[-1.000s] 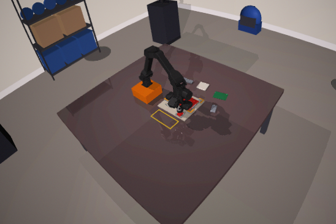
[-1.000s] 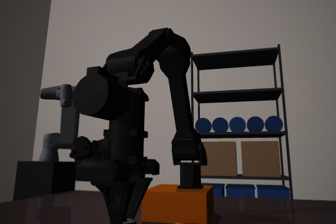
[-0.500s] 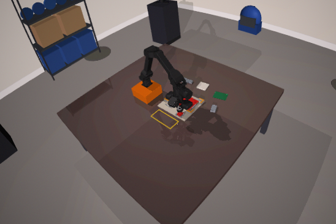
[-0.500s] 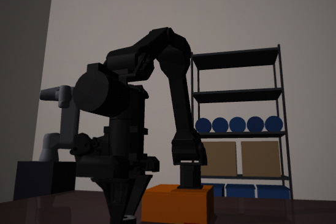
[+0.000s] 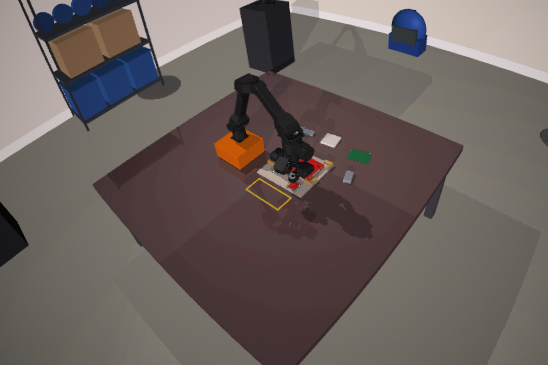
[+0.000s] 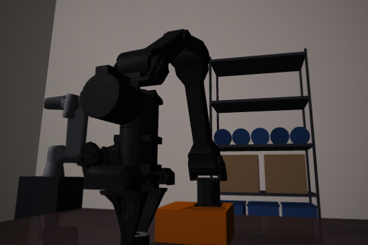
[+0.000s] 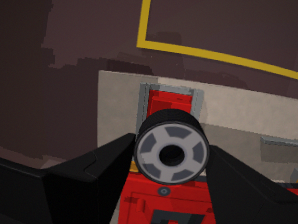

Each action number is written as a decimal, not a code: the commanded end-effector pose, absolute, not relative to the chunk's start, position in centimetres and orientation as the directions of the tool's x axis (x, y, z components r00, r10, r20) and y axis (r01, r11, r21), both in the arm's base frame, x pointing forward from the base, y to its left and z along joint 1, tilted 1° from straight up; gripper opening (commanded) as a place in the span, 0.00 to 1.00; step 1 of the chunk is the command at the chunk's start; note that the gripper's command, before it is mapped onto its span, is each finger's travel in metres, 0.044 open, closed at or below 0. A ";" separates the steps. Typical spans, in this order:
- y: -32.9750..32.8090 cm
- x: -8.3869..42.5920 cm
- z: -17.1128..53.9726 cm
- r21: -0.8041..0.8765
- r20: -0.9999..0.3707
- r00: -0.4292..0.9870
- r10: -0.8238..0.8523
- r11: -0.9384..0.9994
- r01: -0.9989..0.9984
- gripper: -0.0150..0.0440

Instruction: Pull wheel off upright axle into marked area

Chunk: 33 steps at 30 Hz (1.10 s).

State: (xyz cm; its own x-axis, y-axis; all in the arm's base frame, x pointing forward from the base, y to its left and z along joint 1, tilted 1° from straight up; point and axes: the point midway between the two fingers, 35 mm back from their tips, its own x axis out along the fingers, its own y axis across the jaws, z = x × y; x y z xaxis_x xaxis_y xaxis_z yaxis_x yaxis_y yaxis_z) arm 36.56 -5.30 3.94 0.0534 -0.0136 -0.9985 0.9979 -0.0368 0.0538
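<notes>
Gripping with our black parallel-jaw gripper (image 7: 172, 156), we are holding the grey spoked wheel with a black tyre (image 7: 172, 153) by its sides, the two fingers standing about half open and pressing the tyre at nine and three o'clock in the wrist view. We are looking straight down the wheel's hub hole, so its axis is running along our line of sight, which we judge to be near vertical. Whether the wheel is already free of the upright axle we cannot tell; no axle tip is showing through the hub.

Below the wheel, the red fixture block (image 7: 166, 209) is sitting on the pale beige base board (image 7: 253, 119). What matters now is the heading: in the wrist view the yellow-outlined rectangular marked area (image 7: 143, 12) on the dark brown table (image 5: 250, 273) is lying at twelve o'clock from the wheel, just beyond the board's edge. In the top view the same outline (image 5: 268, 194) is lying at about seven o'clock from the gripper (image 5: 292, 173), near but apart from the board (image 5: 300, 192).

We are judging that a lift along the axis comes first, then a short carry toward that outline.
</notes>
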 end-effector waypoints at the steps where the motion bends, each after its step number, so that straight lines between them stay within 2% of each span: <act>1: -5.3 36.6 4.4 0.062 -0.998 0.061 -0.013 -0.036 0.997 0.25; 33: -5.3 36.5 5.5 0.060 -0.998 0.060 -0.012 -0.035 0.998 0.25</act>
